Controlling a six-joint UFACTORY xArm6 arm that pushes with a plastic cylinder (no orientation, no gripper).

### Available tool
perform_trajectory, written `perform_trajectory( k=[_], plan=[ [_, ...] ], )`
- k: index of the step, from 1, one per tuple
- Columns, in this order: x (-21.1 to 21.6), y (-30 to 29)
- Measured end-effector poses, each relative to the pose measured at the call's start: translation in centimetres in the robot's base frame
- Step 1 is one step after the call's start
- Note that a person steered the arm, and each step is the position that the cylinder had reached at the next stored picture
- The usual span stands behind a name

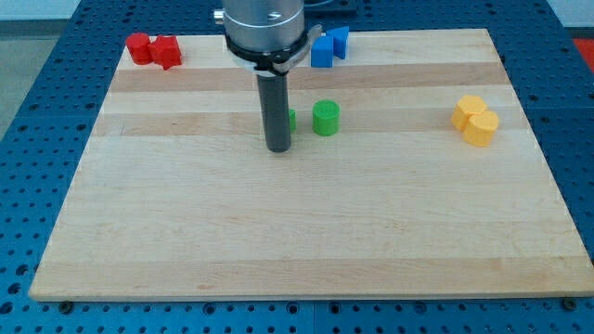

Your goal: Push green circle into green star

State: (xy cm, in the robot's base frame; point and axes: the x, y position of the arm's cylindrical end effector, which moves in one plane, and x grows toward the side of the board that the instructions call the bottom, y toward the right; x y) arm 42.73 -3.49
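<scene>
The green circle (326, 118) stands on the wooden board (306, 232) a little above the middle. Just to its left, a green block (291, 119) is almost wholly hidden behind my rod; only a sliver shows, so its star shape cannot be made out. My tip (278, 147) rests on the board at the lower left of that sliver, left of the green circle. A small gap shows between the circle and the hidden green block.
Two red blocks (154, 49) sit at the board's top left corner. Two blue blocks (329, 45) sit at the top edge, right of the arm. Two yellow blocks (475, 120) sit at the right side.
</scene>
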Motion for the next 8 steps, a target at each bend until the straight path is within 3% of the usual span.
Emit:
perform_trajectory(
  k=[3, 5, 8],
  plan=[
    [2.0, 3.4],
    [-1.2, 11.4],
    [-4.7, 8.7]
  ],
)
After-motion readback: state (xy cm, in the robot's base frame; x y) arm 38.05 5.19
